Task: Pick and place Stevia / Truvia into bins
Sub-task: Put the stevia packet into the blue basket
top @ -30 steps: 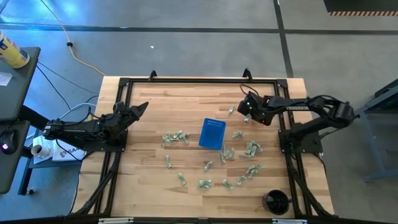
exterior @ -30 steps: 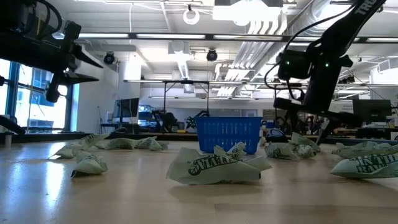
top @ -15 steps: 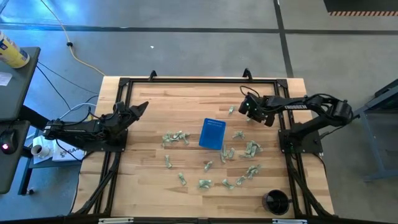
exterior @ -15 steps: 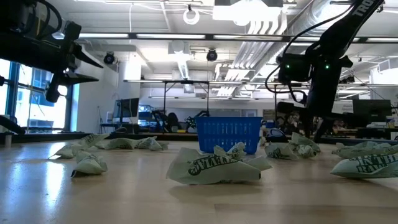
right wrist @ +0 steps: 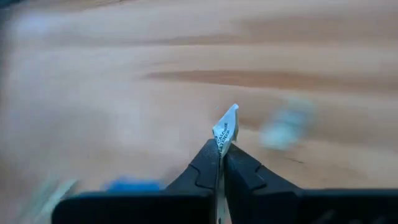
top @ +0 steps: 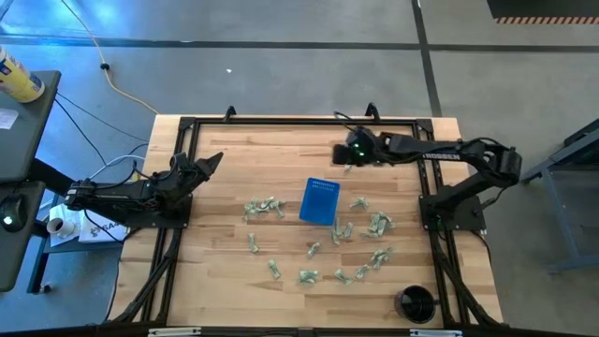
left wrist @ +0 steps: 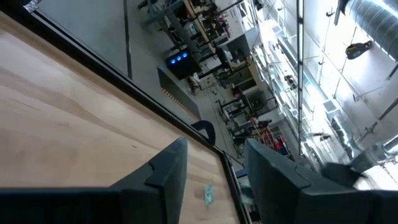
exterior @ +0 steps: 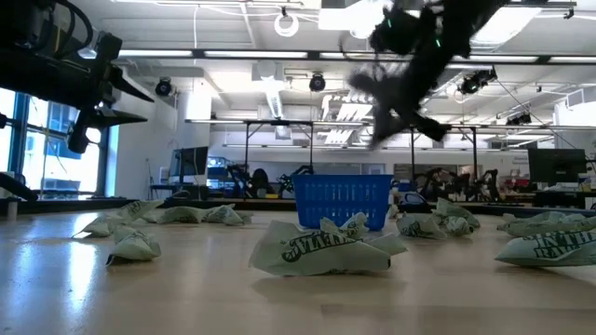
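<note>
We see a wooden table (top: pixel 234 150). On it, below the right claw (top: pixel 348 154): a blue bin (top: pixel 319 201), scattered sachets (top: pixel 265 207) around it, and a black cup (top: pixel 416 303) (near corner).

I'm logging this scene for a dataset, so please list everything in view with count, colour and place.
sachets: many, pale green and white, scattered on the table around the blue bin; one more pinched in the right pincer.
blue bin: one, blue, near the table's middle.
black cup: one, black, table's near right corner.
table: one, light wood with a black frame.
left pincer: dark, open, raised at the table's left edge, holding nothing.
right pincer: dark, shut on a sachet, raised over the table's far side, beyond the bin.
</note>
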